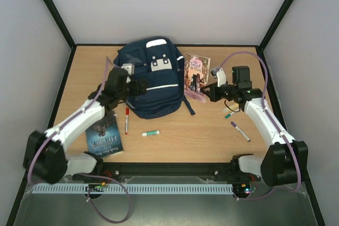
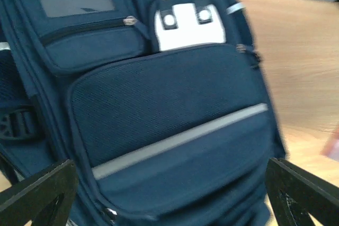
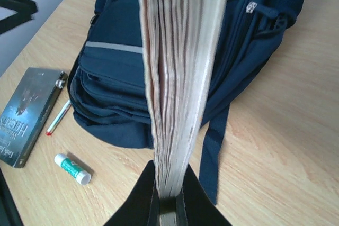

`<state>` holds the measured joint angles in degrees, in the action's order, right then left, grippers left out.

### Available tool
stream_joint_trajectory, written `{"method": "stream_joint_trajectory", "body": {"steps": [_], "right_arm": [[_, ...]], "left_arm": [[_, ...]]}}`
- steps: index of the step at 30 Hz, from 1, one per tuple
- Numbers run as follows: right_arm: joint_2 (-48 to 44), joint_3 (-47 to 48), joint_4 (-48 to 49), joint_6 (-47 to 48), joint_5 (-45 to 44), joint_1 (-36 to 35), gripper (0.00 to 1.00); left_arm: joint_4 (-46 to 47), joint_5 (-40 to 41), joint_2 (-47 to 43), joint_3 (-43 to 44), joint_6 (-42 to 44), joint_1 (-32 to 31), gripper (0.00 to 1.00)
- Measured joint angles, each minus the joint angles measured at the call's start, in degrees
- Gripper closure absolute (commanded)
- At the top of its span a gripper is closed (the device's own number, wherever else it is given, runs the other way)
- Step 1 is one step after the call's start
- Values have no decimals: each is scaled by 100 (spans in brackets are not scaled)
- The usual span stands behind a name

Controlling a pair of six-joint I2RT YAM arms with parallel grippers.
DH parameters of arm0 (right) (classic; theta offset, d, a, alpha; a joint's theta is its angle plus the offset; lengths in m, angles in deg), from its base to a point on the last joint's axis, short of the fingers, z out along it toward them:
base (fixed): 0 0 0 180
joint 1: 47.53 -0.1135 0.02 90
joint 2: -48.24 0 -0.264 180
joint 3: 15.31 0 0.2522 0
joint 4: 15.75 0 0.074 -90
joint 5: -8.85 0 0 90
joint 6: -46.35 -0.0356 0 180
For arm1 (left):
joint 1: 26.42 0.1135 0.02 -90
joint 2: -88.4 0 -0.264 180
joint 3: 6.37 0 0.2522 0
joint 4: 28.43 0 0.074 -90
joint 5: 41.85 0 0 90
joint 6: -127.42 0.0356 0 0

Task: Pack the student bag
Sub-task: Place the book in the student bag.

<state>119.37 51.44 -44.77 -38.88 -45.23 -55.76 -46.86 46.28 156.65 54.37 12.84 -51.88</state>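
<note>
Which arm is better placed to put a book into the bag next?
Right: the right gripper is shut on the pink book beside the student bag; the left gripper hangs open, empty, over it.

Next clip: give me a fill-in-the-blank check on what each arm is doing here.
1. The right fingers are shut on a ___.
2. The left fingers stand ___ over the student bag.
3. The red pen lies on the table nearer the ___ arm.
Missing words: book; open; left.
</note>
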Motion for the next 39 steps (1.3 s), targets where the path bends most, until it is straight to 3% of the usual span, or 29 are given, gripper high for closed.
{"method": "stream_joint_trajectory", "body": {"steps": [4,8,11,15,18,23,30,32,35,39], "right_arm": [[-111,-35,160,13,0,74,99],[-173,-153,254,22,-20,129,99],[-184,-212,282,20,-44,188,99],[-184,-229,345,17,-50,258,99],[-184,-232,363,20,-50,264,99],[-188,-240,363,39,-107,264,99],[-195,-251,363,61,-131,271,99],[-195,-251,363,61,-131,271,99],[-195,-256,363,61,-129,275,99],[-195,-271,363,61,-129,275,99]], "left_arm": [[-785,501,1147,1064,479,-107,1],[-678,614,1040,911,1029,-772,0],[-914,236,1047,1121,1412,-1080,23],[-1270,7,2072,2135,1978,-1121,33],[-1563,-125,2549,2240,2302,-1196,46],[-2321,-201,3283,2518,2747,-1311,47],[-2575,-181,3329,2590,2946,-1384,50],[-2599,-98,3329,2605,2973,-1425,55],[-2618,46,3329,2614,3045,-1478,73],[-2664,214,3333,2616,3117,-1543,76]]}}
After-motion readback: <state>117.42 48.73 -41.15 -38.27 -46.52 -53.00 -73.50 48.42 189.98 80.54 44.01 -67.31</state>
